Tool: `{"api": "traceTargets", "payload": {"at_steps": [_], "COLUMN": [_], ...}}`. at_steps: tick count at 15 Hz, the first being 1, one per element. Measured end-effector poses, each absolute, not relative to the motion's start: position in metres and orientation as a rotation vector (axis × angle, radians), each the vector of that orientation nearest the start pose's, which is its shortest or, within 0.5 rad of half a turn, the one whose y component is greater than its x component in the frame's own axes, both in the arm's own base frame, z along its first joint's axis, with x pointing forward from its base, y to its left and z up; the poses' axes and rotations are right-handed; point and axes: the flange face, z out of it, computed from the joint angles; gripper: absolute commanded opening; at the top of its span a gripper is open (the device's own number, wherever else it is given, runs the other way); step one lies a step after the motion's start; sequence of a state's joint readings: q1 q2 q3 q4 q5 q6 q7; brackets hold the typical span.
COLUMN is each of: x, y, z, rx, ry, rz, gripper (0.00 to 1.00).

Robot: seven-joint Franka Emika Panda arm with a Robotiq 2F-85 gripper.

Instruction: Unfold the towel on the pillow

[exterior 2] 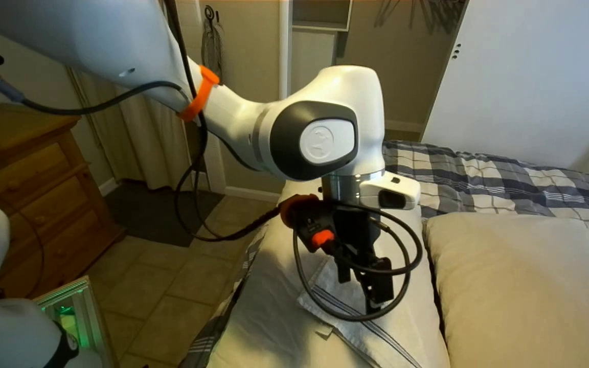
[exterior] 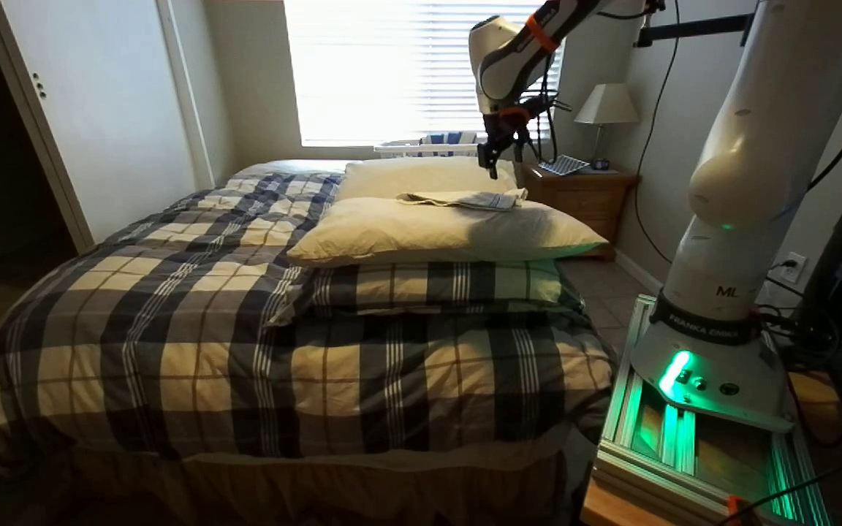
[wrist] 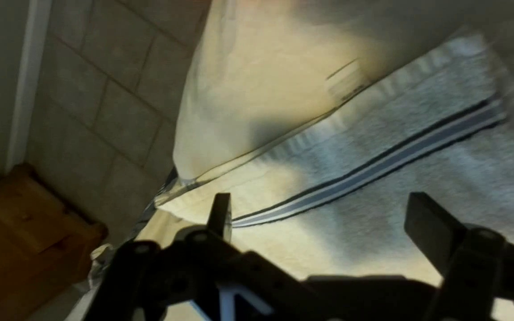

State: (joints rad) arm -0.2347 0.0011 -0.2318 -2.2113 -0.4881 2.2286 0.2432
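Well below the fingers [wrist: 220, 214], the plaid bedcover [exterior: 209, 314] is spreading wide, giving everything a soft base. The arm [exterior: 750, 168] is arching over it, probably letting the gripper [wrist: 321, 211] work from above. Under the fingers, the cream pillow [exterior: 428, 230] is lying flat, presumably serving as a raised support. On it, beneath and apparently clear of the fingers, the striped towel [wrist: 373, 205] is resting, seemingly in layers, likely set there for opening. The gripper is pointing downward; its fingers are standing wide apart, holding nothing, perhaps for straddling an edge. Away from the fingers, a black band [exterior: 704, 327] low on the arm is bearing "FRANKA EMIKA", with "ML" above. Beyond the fingers in the wrist view, a pale tag [wrist: 348, 80] is jutting from the towel's edge, its print unreadable.
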Motion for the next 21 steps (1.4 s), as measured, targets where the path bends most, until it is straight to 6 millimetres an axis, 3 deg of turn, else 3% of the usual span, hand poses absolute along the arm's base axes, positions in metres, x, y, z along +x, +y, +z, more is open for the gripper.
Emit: {"api": "traceTargets", "payload": {"at_steps": [5, 14, 16, 20, 21], "x": [0.460, 0.450, 0.449, 0.448, 0.449], "y": [-0.224, -0.213, -0.212, -0.211, -0.211], "z": [0.358, 0.337, 0.335, 0.330, 0.329], "rx": [-3.365, -3.355, -3.355, -3.353, -3.353], "ry": [0.657, 0.620, 0.615, 0.610, 0.609], "rz": [0.171, 0.249, 0.252, 0.261, 0.262], "gripper": [1.00, 1.00, 0.74, 0.44, 0.86]}}
